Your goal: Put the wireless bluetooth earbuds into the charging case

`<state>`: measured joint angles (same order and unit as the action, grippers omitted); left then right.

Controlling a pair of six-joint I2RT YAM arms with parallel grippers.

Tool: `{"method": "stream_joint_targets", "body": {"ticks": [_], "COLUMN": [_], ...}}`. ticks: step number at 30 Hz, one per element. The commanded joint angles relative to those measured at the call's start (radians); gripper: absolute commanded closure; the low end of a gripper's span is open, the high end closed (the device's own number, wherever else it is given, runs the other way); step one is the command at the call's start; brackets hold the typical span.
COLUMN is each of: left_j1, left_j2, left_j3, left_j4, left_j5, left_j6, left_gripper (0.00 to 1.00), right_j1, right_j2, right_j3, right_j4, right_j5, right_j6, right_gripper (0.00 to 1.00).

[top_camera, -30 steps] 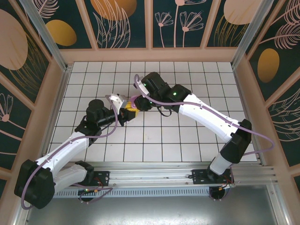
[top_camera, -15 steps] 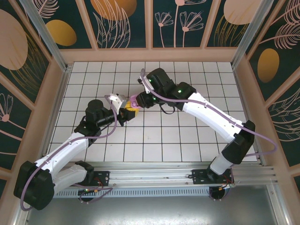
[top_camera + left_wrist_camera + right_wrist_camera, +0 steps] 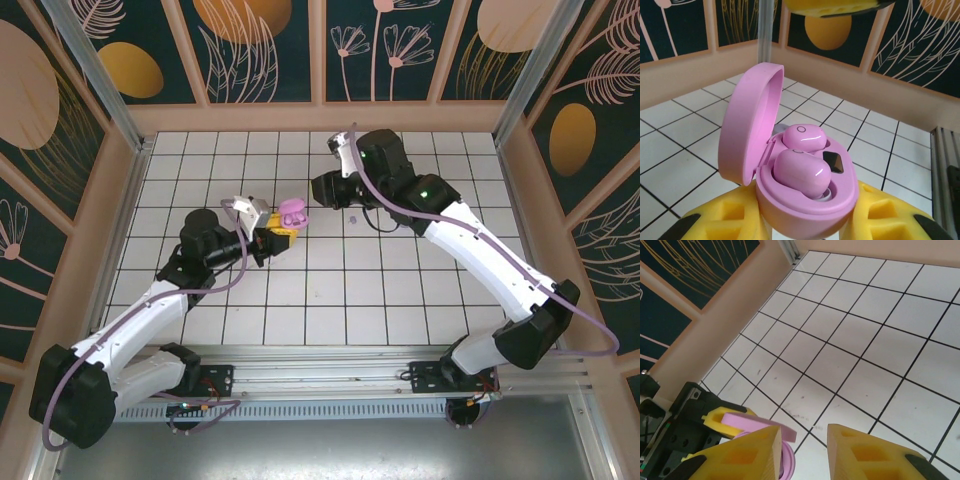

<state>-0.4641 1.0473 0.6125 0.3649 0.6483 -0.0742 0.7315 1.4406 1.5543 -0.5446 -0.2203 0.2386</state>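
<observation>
Between the yellow foam fingers (image 3: 715,226) of the left gripper (image 3: 274,238), the lilac-pink charging case (image 3: 807,202) is clamped by its lower shell, upright, above the white tiled floor (image 3: 400,290). Its lid (image 3: 751,131) stands hinged open on the left side in the left wrist view. Inside the shell sit two glossy lilac earbuds (image 3: 799,171), one in front of the other, touching or nearly touching; the rear one carries a small ring mark on top. A small dark rectangular window lies in the shell just beside them on the right.

From above, the case (image 3: 292,213) appears at the tip of the left arm, near the middle of the floor and slightly left of centre. The right gripper (image 3: 322,188) hangs near it, up and to the right, not touching. In the right wrist view its two yellow fingers (image 3: 742,456) stand apart with mostly bare tile seen between them, nothing gripped; the case's pink lid (image 3: 759,423) shows below and to the left of them. Peach-framed dark wall panels (image 3: 260,45) with leaf drawings enclose the floor.
</observation>
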Motion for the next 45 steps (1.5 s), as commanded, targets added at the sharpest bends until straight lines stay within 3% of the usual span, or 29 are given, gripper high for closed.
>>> {"method": "stream_joint_targets", "body": {"ticks": [1, 8, 22, 35, 40, 45], "left_j1": [-0.004, -0.005, -0.005, -0.005, -0.004, -0.005], "left_j2": [0.006, 0.013, 0.005, -0.007, -0.006, -0.006], "left_j3": [0.039, 0.066, 0.066, 0.07, 0.069, 0.069], "left_j4": [0.06, 0.063, 0.083, 0.077, 0.08, 0.081], "left_j5": [0.055, 0.083, 0.016, -0.031, -0.026, -0.02], "left_j6": [-0.032, -0.05, -0.05, -0.038, -0.034, -0.03], "left_gripper": [0.94, 0.94, 0.94, 0.94, 0.94, 0.94], "right_j1": [-0.027, -0.083, -0.071, -0.076, -0.105, -0.112], "right_j2": [-0.009, 0.044, 0.065, -0.046, -0.065, -0.06], "right_j3": [-0.014, -0.01, -0.07, -0.202, -0.25, -0.291], "right_j4": [0.091, 0.194, 0.197, 0.186, 0.26, 0.382], "right_j5": [-0.066, -0.242, -0.358, -0.342, -0.381, -0.475], "right_j6": [0.033, 0.093, 0.095, 0.078, 0.17, 0.282], "right_gripper": [0.7, 0.7, 0.71, 0.69, 0.6, 0.43]}}
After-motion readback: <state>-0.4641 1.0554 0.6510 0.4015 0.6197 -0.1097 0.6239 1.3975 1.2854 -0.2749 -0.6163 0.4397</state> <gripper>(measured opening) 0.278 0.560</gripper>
